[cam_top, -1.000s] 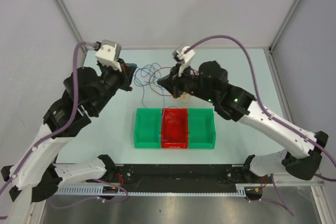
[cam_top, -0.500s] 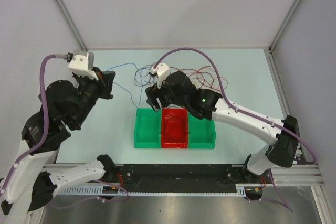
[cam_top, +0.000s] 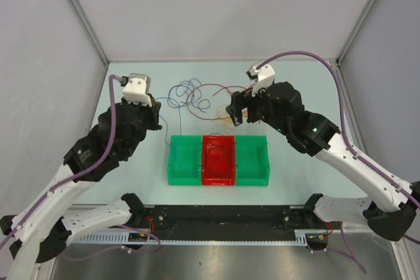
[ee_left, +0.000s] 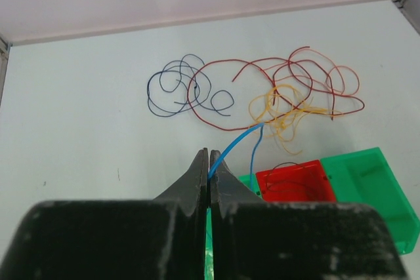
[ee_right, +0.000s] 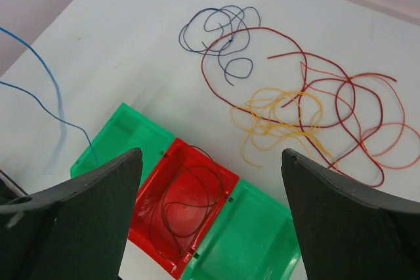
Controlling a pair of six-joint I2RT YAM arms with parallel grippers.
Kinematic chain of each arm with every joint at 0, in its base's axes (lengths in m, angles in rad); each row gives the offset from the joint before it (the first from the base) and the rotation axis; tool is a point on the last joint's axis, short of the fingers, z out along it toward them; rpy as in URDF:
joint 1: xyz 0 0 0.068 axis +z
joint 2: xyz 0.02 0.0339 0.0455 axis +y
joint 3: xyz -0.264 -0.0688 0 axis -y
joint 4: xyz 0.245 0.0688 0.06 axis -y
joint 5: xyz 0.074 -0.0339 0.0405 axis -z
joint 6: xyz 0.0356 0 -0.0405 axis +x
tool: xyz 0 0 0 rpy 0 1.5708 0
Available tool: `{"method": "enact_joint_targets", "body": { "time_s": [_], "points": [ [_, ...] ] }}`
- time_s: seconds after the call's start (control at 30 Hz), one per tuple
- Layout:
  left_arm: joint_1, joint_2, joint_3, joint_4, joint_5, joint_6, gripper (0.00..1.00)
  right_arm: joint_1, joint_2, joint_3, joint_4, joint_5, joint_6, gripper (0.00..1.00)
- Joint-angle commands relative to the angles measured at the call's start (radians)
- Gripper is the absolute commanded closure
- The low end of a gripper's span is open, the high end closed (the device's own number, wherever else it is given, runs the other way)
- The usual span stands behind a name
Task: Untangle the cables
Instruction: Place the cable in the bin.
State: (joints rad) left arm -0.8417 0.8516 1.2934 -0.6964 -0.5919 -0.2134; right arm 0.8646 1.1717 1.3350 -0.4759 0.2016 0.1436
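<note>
The cables lie tangled on the white table: dark blue loops point(ee_left: 177, 86), long red loops point(ee_left: 302, 73) and a yellow-orange bunch point(ee_left: 282, 113). From above, the dark blue cable point(cam_top: 184, 93) is left of the red one point(cam_top: 220, 90). My left gripper point(ee_left: 209, 155) is shut on a light blue cable point(ee_left: 239, 141) that runs up toward the yellow bunch. My right gripper point(ee_right: 210, 162) stands wide open above the table behind the bins, holding nothing. In the top view it point(cam_top: 235, 113) hovers beside the yellow bunch point(cam_top: 226, 121). A dark cable coil point(ee_right: 190, 208) lies in the red bin.
Three bins stand in a row near the table's front: a green one point(cam_top: 172, 160), the red one point(cam_top: 218, 138) and another green one point(cam_top: 266, 160). Grey walls close in the table at the left, back and right.
My right gripper has opened and swung back to the right, away from the bins. The left arm, still shut on the light blue cable, has moved right, toward the bins.
</note>
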Motion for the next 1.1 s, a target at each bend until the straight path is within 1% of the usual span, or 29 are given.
{"method": "enact_joint_targets", "body": {
  "time_s": [0.0,0.33,0.57,0.73,0.77,0.93,1.07],
  "points": [
    [0.003,0.001,-0.035,0.077,-0.025,-0.034,1.0,-0.048,-0.04,-0.036,-0.05,-0.002,0.028,0.09],
    [0.004,-0.016,-0.172,0.086,-0.043,-0.084,1.0,-0.098,-0.052,-0.066,-0.055,-0.027,0.03,0.09],
    [0.003,-0.031,-0.244,0.035,-0.074,-0.173,1.0,-0.101,-0.04,-0.076,-0.036,-0.06,0.04,0.09],
    [0.003,-0.02,-0.296,0.003,-0.062,-0.257,1.0,-0.101,-0.026,-0.076,-0.026,-0.071,0.048,0.09],
    [0.003,-0.016,-0.311,0.002,-0.059,-0.288,1.0,-0.101,-0.024,-0.076,-0.026,-0.073,0.048,0.09],
    [0.004,0.015,-0.405,0.034,-0.026,-0.34,1.0,-0.099,-0.015,-0.077,-0.027,-0.08,0.054,0.09],
    [0.006,0.026,-0.443,0.032,-0.031,-0.395,1.0,-0.101,-0.017,-0.08,-0.035,-0.077,0.054,0.09]
  ]
}}
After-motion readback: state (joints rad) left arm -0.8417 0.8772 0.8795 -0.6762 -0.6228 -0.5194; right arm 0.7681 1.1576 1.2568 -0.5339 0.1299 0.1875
